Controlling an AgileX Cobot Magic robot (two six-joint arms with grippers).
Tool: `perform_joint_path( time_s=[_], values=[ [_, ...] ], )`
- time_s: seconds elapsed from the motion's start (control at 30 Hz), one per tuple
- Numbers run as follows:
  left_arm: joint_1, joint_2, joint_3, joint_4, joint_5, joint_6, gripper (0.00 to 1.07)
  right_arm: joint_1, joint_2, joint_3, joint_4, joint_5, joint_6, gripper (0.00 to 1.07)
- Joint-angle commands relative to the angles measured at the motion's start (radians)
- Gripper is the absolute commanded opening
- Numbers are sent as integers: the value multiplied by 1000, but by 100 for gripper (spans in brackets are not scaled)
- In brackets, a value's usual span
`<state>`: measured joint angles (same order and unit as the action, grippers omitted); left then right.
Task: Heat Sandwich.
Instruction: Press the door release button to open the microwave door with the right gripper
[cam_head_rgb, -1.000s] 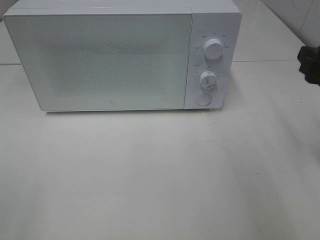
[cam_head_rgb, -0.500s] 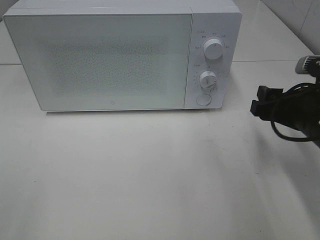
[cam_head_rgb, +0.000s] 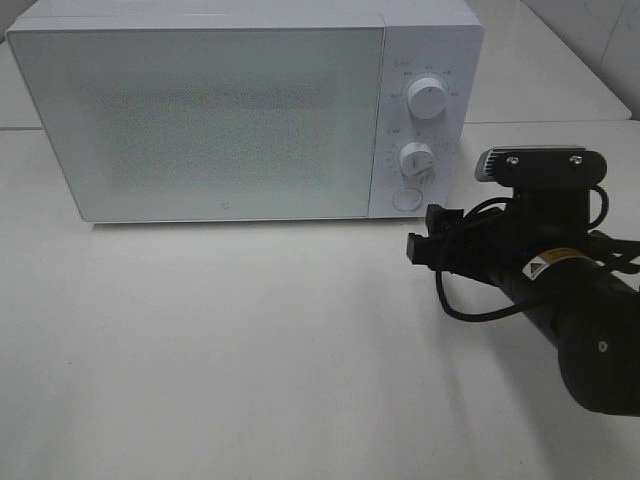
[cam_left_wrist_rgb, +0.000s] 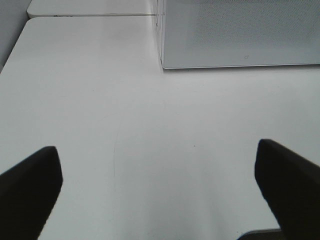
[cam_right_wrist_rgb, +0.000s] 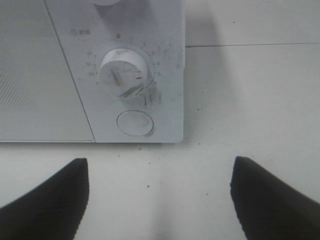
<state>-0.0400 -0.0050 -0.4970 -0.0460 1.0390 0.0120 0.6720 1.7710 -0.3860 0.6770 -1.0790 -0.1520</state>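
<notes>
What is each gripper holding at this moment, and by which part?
Nothing is held. The left gripper is open above the table with nothing between its jaws. The right gripper is open and empty, facing the microwave's round button.

- Exterior high: from above and in front, looking down on the worktop (cam_head_rgb: 250, 350) and the microwave (cam_head_rgb: 230, 120).
- Left wrist: low over the worktop, facing the microwave's door (cam_left_wrist_rgb: 240, 35) from well back.
- Right wrist: close to the lower dial (cam_right_wrist_rgb: 123, 73) and round button (cam_right_wrist_rgb: 134, 123), which the high view shares.

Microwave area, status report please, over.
Left jaws open, empty. Right jaws open, empty, facing microwave button. Sandwich not in view. Door shut.
</notes>
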Motion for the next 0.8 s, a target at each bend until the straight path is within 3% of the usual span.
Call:
perform_joint_path(
  time_s=[0.03, 0.17, 0.3, 0.47, 0.63, 0.67, 0.8],
  values=[
    [3, -23, 4, -6, -12, 2, 104, 43, 25, -29, 49, -2, -8, 76],
    [3, -23, 4, -6, -12, 2, 104, 44, 25, -29, 55, 3, 13, 76],
    [3, -23, 4, -6, -12, 2, 104, 44, 25, -28, 67, 14, 211, 76],
    [3, -23, 4, -6, -12, 2, 104, 44, 25, -28, 61, 23, 744, 76],
    [3, -23, 4, -6, -12, 2, 104, 44, 25, -28, 46, 23, 982, 75],
    [3, -23, 4, -6, -12, 2, 104, 44, 25, -28, 39, 22, 1140, 73],
    [3, -23, 4, -6, -12, 2, 104, 44, 25, -28, 39, 19, 1348, 67]
  ],
)
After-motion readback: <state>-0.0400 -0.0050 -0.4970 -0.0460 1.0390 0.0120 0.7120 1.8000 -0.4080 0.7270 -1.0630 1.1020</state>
